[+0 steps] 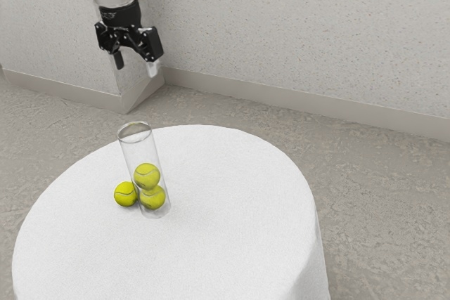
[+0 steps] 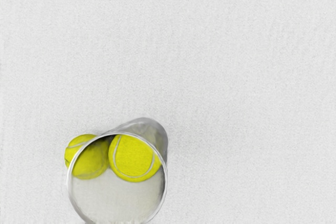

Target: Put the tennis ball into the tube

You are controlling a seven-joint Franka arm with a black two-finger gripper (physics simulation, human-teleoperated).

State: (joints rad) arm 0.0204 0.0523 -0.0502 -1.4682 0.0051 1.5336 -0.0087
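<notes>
Clear upright tube (image 1: 141, 151), two tennis balls (image 1: 147, 175) stacked inside. Loose ball (image 1: 126, 194) just outside, exterior view's nine o'clock. Gripper (image 1: 135, 64) at twelve, fingers apart.

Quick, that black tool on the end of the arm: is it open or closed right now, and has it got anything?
Tool: open, its two fingers apart, holding nothing.
</notes>
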